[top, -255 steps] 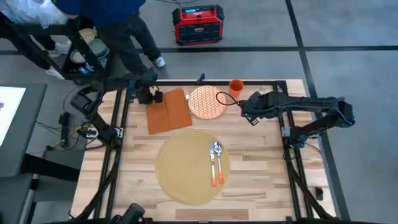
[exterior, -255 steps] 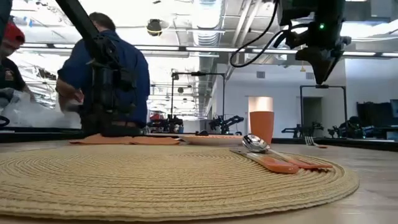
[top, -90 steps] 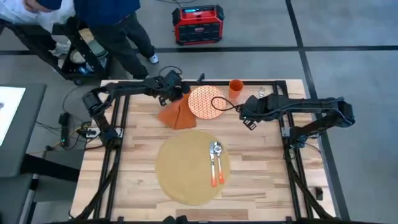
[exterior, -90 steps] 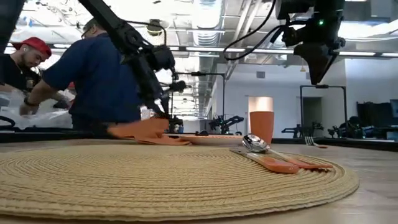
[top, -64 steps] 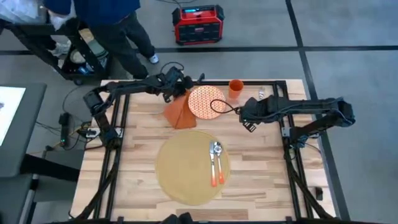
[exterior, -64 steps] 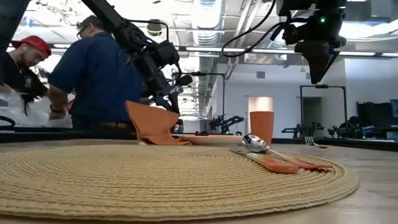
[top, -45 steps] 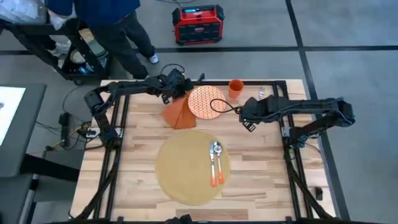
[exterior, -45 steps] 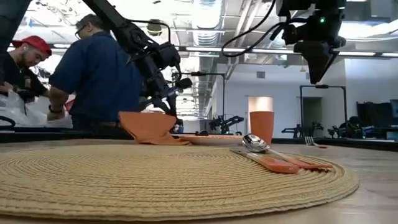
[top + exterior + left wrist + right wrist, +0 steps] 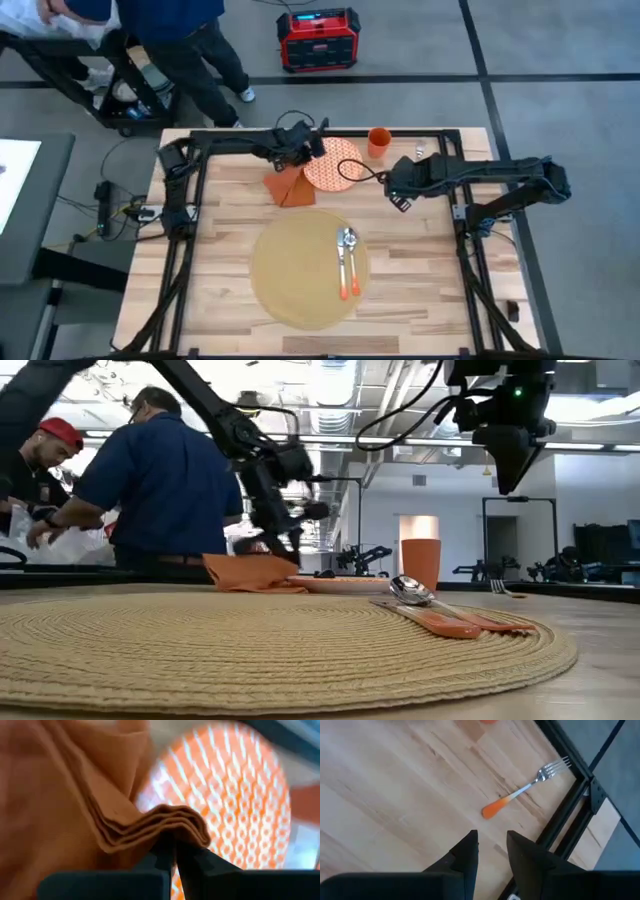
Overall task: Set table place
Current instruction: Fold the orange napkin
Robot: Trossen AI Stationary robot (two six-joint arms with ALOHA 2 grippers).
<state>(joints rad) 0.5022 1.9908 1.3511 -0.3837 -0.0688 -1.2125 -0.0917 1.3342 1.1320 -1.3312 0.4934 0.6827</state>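
L gripper (image 9: 300,153) at far side of table (image 9: 420,260), fingers pinched tight on folded edge of rust-orange napkin (image 9: 285,183); napkin bunched, draping from gripper down toward robot side, one corner on the wood. Patterned orange-and-white plate (image 9: 333,165) just right of L gripper, napkin edge touching/overlapping its rim. R gripper (image 9: 398,190) raised above table, right of plate, fingers (image 9: 466,855) slightly apart, holding nothing; fork w/ orange handle (image 9: 526,789) lies on wood just ahead of it near frame rail. Orange cup (image 9: 379,140) beyond plate. Round tan placemat (image 9: 305,268) nearer robot than both grippers, spoon and knife (image 9: 347,262) lying on its right part.
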